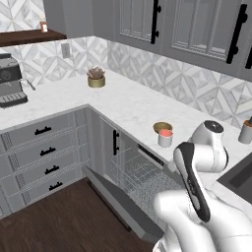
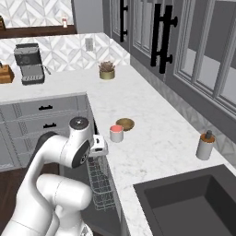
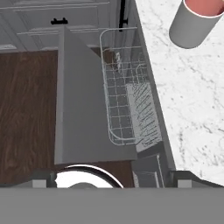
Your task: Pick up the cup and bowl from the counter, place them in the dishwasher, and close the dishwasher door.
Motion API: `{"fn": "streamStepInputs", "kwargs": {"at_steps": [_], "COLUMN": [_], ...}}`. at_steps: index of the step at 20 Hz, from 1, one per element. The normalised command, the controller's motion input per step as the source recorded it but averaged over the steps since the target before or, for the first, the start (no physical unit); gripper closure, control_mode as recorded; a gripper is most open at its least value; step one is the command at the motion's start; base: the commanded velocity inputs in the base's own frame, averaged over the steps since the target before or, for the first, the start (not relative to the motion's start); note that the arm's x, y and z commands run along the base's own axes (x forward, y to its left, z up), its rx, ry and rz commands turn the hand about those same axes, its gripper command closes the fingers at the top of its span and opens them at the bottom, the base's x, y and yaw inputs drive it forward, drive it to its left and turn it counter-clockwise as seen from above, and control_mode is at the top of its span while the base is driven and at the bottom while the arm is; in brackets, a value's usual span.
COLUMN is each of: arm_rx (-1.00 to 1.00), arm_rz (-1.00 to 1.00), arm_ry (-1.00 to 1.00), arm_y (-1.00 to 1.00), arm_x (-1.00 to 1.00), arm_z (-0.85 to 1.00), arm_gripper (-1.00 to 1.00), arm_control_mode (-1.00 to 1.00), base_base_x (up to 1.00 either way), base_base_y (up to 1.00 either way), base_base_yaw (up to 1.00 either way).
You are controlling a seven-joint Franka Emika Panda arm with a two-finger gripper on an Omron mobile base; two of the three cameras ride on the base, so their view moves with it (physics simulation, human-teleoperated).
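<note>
Counter [image 1: 133, 106] marble, white with faint grey veins, is running in a long L from the upper left of the left base view to its right edge, where the arm is hiding part of it. Below its front edge the dishwasher [image 1: 140, 174] is standing open, its grey wire rack [image 3: 124, 100] showing bare wires with nothing sitting in it, and its near end is cut off behind the robot's body. Its flat grey dishwasher door [image 1: 120, 202] is hanging down over the dark wood floor [image 3: 26, 109], and its handle is not visible. At the centre right of the left base view the bowl [image 1: 162, 127], shallow, round and brown-tan, is sitting on the marble, partly hidden behind the cup [image 1: 165, 138], a short white cylinder with a salmon-red inside; the two are looking as if they touch. In the hand view the cup is cut off by the top edge. The gripper [image 2: 98, 145] is hovering just beside the cup, above the rack, its fingers spread wide and grasping nothing.
</note>
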Motion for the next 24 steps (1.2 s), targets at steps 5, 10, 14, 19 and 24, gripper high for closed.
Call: {"fn": "streamStepInputs", "kwargs": {"at_steps": [5,10,14,19,24], "arm_rx": [0.0,0.07,0.14,0.13,0.03], "arm_rz": [-0.21,-0.29,-0.26,-0.19,-0.13], "arm_ry": [-0.04,0.0,0.03,0.07,0.02], "arm_y": [0.0,-0.02,-0.24,-0.42,-0.48], "arm_x": [0.2,0.37,0.44,0.33,0.36], "arm_z": [0.0,0.23,0.43,0.18,0.0], "arm_gripper": [-1.0,-1.0,-1.0,-1.0,-1.0], "arm_control_mode": [-1.0,-1.0,-1.0,-1.0,-1.0], "base_base_x": [0.0,0.0,0.0,0.0,0.0], "base_base_y": [0.0,0.0,0.0,0.0,0.0], "base_base_yaw": [0.0,0.0,0.0,0.0,0.0]}}
